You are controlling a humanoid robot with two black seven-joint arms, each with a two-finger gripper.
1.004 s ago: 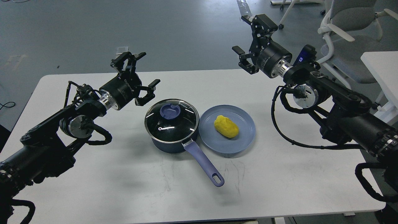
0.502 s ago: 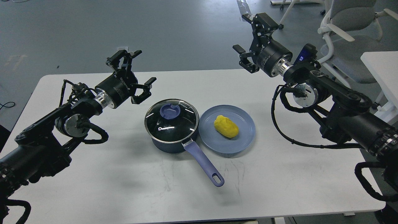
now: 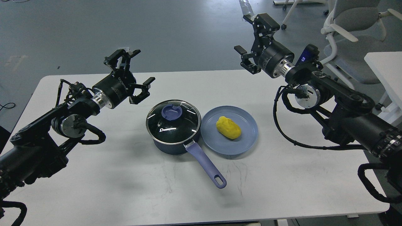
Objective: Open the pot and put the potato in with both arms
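Pot point(image 3: 174, 131): on white table point(image 3: 94, 175), glass lid point(image 3: 173, 121) on, blue handle point(image 3: 207, 166) pointing toward camera
Potato point(image 3: 228, 127): yellow, on blue plate point(image 3: 245, 142) touching pot's right side
Left gripper point(image 3: 131, 72): fingers spread apart, empty, raised left of pot
Right gripper point(image 3: 251, 36): fingers spread apart, empty, high beyond plate
Chair point(image 3: 351, 18): grey, behind right arm

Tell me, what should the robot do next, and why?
Probably bring the open left gripper over and down onto the purple knob of the lid. The lid still covers the pot, so the potato on the plate cannot go in yet.
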